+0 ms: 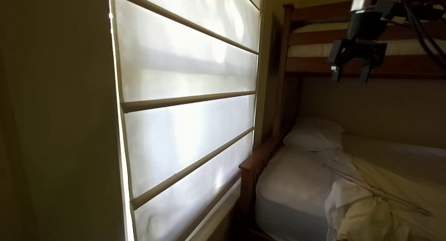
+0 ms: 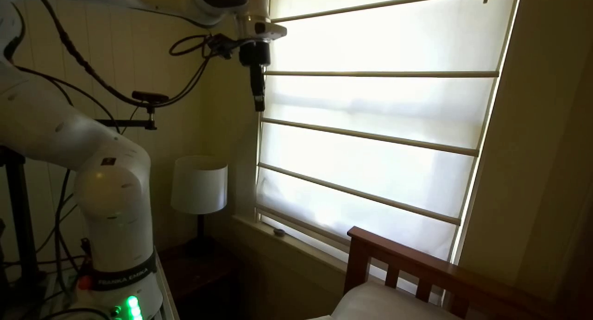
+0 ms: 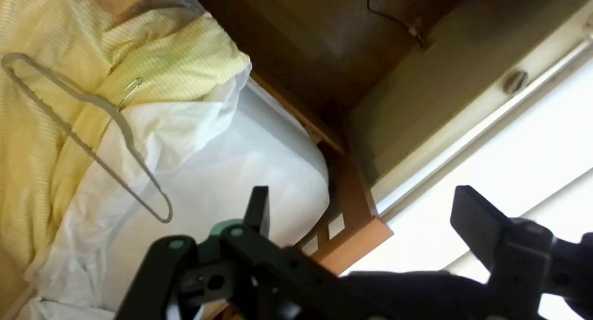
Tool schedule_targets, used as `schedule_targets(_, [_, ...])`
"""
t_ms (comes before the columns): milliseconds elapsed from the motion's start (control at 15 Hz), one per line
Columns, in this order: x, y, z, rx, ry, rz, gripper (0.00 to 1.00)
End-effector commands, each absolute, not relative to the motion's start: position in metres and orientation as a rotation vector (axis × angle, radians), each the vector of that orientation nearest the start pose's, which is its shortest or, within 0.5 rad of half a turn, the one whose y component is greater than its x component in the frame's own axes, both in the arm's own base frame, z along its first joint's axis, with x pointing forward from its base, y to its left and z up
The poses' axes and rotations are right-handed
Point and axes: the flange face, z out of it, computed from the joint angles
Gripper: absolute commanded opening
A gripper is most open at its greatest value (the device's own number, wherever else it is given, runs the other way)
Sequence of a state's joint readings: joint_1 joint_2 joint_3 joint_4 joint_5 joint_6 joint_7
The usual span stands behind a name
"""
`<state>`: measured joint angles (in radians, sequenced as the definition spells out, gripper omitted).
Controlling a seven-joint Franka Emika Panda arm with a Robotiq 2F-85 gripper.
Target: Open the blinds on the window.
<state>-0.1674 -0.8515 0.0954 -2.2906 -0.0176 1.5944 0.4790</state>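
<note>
The blinds (image 1: 190, 75) hang down over the window, cream-white and lit from behind, with several thin ribs. They also show in an exterior view (image 2: 370, 97) and at the right of the wrist view (image 3: 509, 172). The window's pane is hidden behind them; its sill (image 2: 305, 248) shows below, with a narrow bright gap under the bottom rib. My gripper (image 1: 350, 77) points down, open and empty. In an exterior view the gripper (image 2: 259, 104) overlaps the blinds' left edge; its distance from them is unclear. In the wrist view the fingers (image 3: 361, 195) stand wide apart.
A wooden bunk bed (image 1: 289, 65) stands beside the blinds; its end rail (image 2: 417, 260) rises before their lower part. A hanger (image 3: 125, 125) lies on the bedding. A lamp (image 2: 199, 185) stands in the corner. A small object (image 2: 279, 232) sits on the sill.
</note>
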Motion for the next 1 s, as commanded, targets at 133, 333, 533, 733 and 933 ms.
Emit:
schedule_targets(133, [0.288,-0.042,0.668,-2.995,1.005,-0.306,1.00])
schedule_targets(333, [0.291,-0.046,0.670,-2.991,1.013,-0.292,1.00])
schedule_targets(533, [0.305,-0.059,0.686,-2.930,1.020,-0.525,1.00])
schedule_targets(733, [0.325,-0.105,0.726,-2.995,0.880,-0.794,1.00])
schedule_targets(933, [0.347,-0.147,0.772,-3.024,0.727,-1.054,1.00])
